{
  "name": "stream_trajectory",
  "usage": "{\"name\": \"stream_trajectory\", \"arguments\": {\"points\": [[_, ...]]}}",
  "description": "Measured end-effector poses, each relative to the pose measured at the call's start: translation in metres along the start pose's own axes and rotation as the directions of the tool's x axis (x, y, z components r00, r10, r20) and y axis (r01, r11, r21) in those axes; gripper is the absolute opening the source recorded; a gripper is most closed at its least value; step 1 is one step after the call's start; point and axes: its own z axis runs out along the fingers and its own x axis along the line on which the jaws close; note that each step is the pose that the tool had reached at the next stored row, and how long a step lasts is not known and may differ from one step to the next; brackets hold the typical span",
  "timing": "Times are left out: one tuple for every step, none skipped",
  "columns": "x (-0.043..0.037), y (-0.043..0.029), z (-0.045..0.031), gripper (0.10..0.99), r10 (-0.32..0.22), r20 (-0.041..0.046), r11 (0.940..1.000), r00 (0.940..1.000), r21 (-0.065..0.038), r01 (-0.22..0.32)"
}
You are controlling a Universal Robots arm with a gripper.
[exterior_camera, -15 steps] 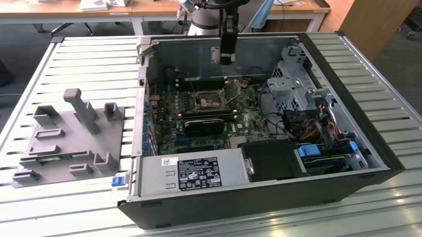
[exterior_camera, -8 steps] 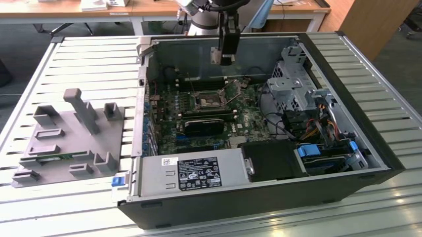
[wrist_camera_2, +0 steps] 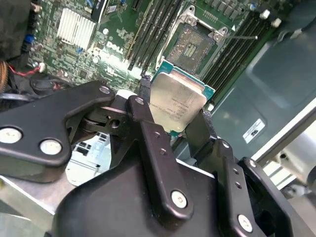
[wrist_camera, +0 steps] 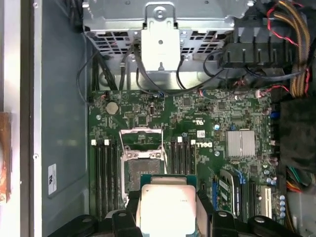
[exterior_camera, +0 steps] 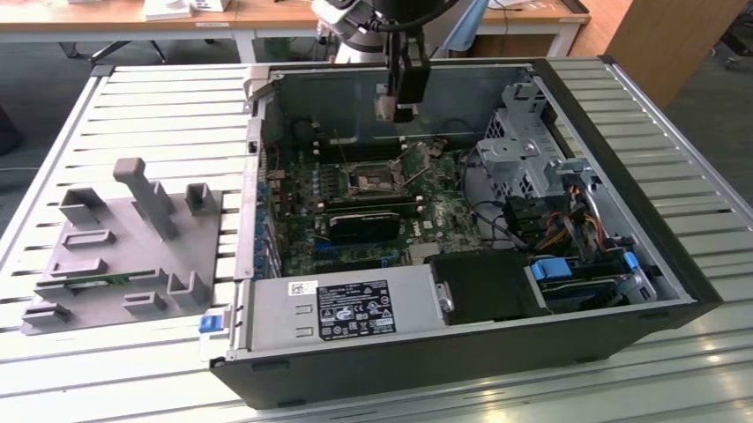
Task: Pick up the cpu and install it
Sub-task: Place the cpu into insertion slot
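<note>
Your gripper [wrist_camera_2: 174, 102] has its jaws closed on the cpu [wrist_camera_2: 180, 96], one black finger [wrist_camera_2: 144, 98] on each of two opposite edges, with the shiny metal top facing the second wrist camera. So the chip is up in the air, not seated. In the exterior view it hangs over the back part of the open computer case [exterior_camera: 588, 339], above the board and clear of it.

The case lies on its side on the slatted table [exterior_camera: 153, 115] with the side panel off. Inside it you've got:
- the green motherboard [exterior_camera: 429, 207] flat on the bottom
- the cpu socket [wrist_camera: 140, 170] sitting bare, with its metal retention frame [wrist_camera: 141, 138] flipped up and open
- black memory slots [wrist_camera: 182, 155] on both sides of the socket
- a small silver finned heatsink [wrist_camera: 240, 143] on the board
- the grey power supply [exterior_camera: 341, 308] along the near wall
- a metal drive cage [exterior_camera: 518, 141] on the exterior view's right, with a bundle of coloured cables [exterior_camera: 565, 216] beside it

In the first wrist view the chip sits just beside the socket rather than squarely over it.

Off on the exterior view's left there's a grey parts fixture [exterior_camera: 130, 238] on the table, with a green memory stick [exterior_camera: 118, 280] lying in one of its slots.
</note>
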Motion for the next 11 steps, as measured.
{"name": "stream_trajectory", "arguments": {"points": [[0.0,-0.0001,0.0009,0.533,-0.018,-0.0006,0.9998,0.9998,0.0,0.018],[0.0,-0.0002,0.002,0.533,-0.032,-0.0011,0.9995,0.9995,0.0,0.032],[0.0,-0.0003,0.0034,0.533,-0.038,-0.0014,0.9993,0.9993,0.0,0.038],[0.0,-0.0003,0.0048,0.533,-0.039,-0.0013,0.9993,0.9993,0.0,0.039],[0.0001,-0.0004,0.0063,0.533,-0.039,-0.0008,0.9992,0.9992,0.001,0.039],[0.0001,-0.0004,0.0078,0.533,-0.039,0.0005,0.9992,0.9992,0.001,0.039],[0.0001,-0.0005,0.0091,0.533,-0.039,0.0025,0.9992,0.9992,0.001,0.039],[0.0001,-0.0009,0.0101,0.533,-0.039,0.0037,0.9992,0.9992,0.001,0.039],[0.0001,-0.0009,0.0111,0.533,-0.039,0.0052,0.9992,0.9992,0.001,0.039],[0.0001,-0.0009,0.0118,0.533,-0.039,0.0075,0.9992,0.9992,0.001,0.039],[0.0001,-0.0009,0.0125,0.533,-0.04,0.0079,0.9992,0.9992,0.001,0.04]]}}
